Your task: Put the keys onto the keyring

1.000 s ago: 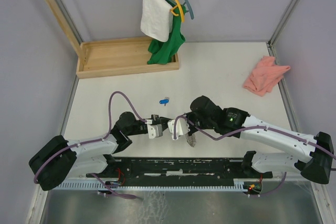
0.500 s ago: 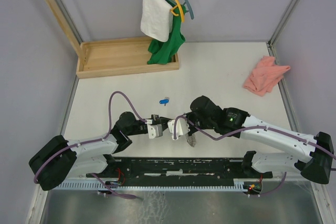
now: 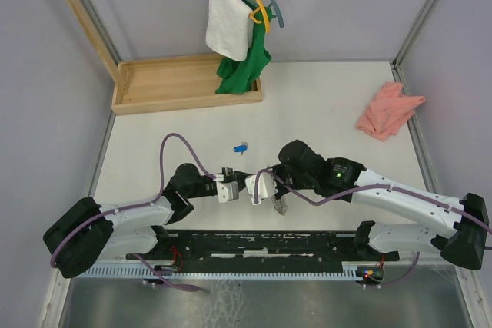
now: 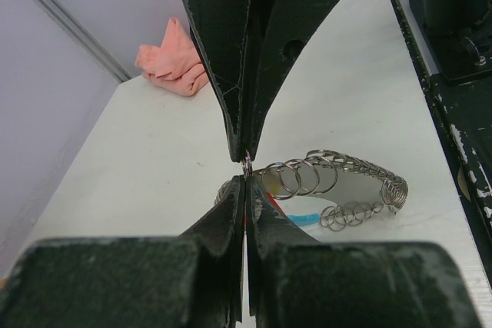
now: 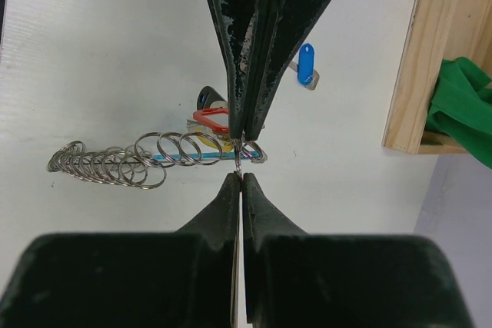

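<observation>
The left gripper (image 4: 245, 187) is pressed together on the thin wire of the end loop of the keyring (image 4: 247, 165). The right gripper (image 5: 241, 180), likewise clamped tight, pinches the same loop from the opposite side, so the two sets of tips meet nose to nose well above the table (image 3: 323, 105). From that loop a springy coil of wire hangs in the air below the grippers. The red key (image 5: 211, 119) is just beside the loop; whether it is threaded on cannot be told. The blue key (image 5: 306, 64) lies apart, toward the wooden tray (image 5: 438, 51). The keys look light, stiff and slippery, probably best gripped by the flat coloured head with the hole left free, while the springy loop will need prying open.
</observation>
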Motion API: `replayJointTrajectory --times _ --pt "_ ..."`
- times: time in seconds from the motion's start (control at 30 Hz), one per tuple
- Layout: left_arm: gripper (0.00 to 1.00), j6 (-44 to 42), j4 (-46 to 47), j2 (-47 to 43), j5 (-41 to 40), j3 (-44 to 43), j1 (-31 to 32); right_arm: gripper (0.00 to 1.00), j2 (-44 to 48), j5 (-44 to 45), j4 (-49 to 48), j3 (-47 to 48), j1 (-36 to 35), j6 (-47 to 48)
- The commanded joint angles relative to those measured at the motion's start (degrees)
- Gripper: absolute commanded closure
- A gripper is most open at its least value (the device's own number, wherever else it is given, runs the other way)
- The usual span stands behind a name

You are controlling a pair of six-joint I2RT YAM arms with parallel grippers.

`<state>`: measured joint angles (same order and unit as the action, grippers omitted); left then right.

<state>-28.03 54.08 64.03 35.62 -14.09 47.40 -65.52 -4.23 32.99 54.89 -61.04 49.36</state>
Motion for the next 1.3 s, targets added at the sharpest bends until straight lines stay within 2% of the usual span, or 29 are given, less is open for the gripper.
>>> replayJointTrajectory --times 0.0,0.5,1.27 --pt "0.97 -1.50 2.28 0.13 0.15 -2.08 0.40 0.99 1.70 -1.04 -3.99 0.70 -0.36 -0.58" --pt "0.97 -2.20 -0.71 -3.60 -1.06 -1.43 0.40 0.99 1.76 2.57 -3.68 0.77 -0.31 -0.72" --pt "0.97 -0.62 1.81 -1.29 -0.86 -2.01 0.48 0.99 2.18 1.93 -4.41 0.47 -0.40 -1.36"
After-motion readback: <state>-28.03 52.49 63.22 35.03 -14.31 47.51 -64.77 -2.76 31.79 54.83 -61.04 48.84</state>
